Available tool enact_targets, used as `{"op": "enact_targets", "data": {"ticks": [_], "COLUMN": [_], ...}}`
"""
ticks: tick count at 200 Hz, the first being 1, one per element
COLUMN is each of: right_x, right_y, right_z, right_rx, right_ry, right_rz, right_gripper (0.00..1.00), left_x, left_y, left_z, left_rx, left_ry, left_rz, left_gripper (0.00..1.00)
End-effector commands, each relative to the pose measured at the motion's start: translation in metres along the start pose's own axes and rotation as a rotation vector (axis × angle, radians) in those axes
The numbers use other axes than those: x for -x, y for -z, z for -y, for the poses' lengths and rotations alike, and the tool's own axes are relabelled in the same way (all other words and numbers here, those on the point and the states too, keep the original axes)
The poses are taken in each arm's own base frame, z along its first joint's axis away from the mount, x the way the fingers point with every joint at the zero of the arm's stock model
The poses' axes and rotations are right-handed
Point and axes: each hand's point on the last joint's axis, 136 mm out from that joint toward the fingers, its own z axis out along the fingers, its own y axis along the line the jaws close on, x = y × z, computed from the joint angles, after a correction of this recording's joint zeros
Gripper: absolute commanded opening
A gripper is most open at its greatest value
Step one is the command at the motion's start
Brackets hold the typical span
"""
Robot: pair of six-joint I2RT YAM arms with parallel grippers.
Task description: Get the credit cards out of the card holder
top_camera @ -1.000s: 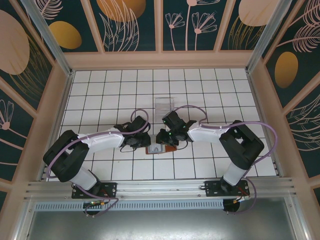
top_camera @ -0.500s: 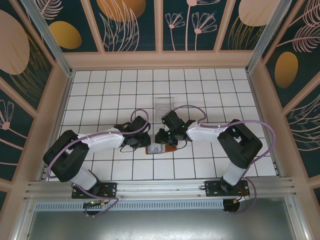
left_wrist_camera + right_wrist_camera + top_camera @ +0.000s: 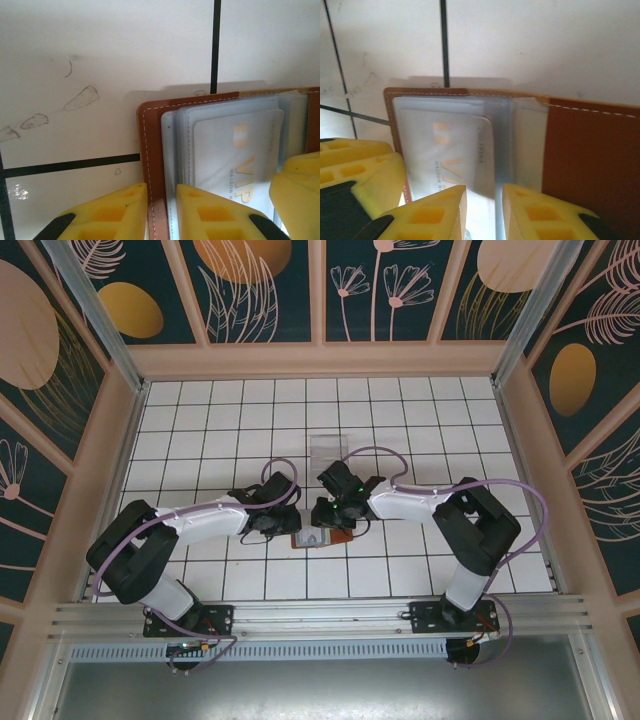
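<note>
Card holder (image 3: 150, 125) lying open, brown edge pinched in left pincer (image 3: 161, 195)

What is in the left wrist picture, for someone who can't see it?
The yellow fingers of the left gripper pinch the stitched edge of an open brown card holder lying on a white tiled table. A pale VIP card sits tucked inside it.

There is one brown card holder (image 3: 150, 150). One pale card (image 3: 235, 150) with gold lettering is readable in its clear pockets (image 3: 172, 150); the layers stacked behind it overlap too much to count. One clear acrylic stand (image 3: 328, 448) is present. There are two grippers, the left gripper (image 3: 161, 192) and the right gripper (image 3: 484, 192), each with two yellow fingers (image 3: 115, 215).
</note>
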Motion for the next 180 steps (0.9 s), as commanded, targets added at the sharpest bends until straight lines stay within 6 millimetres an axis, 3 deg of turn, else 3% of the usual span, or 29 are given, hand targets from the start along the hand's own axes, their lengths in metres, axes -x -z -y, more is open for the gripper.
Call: {"op": "enact_targets", "data": {"ticks": [1, 56, 102, 180], "right_x": [0.004, 0.006, 0.006, 0.0], "right_y": [0.009, 0.014, 0.011, 0.001], "right_z": [0.001, -0.02, -0.001, 0.005], "right_rx": [-0.042, 0.055, -0.044, -0.043], "right_ry": [0.026, 0.037, 0.025, 0.014], "right_rz": [0.023, 0.032, 0.041, 0.017], "right_gripper": [0.26, 0.26, 0.18, 0.21], "left_x": [-0.003, -0.003, -0.003, -0.002], "left_y": [-0.002, -0.001, -0.001, -0.001], "left_z": [-0.002, -0.002, -0.002, -0.001], "left_rx": [0.014, 0.012, 0.011, 0.01], "left_ry": [-0.014, -0.012, -0.01, -0.012], "left_rz": [-0.013, -0.011, -0.009, -0.009], "left_gripper": [0.23, 0.23, 0.23, 0.23]}}
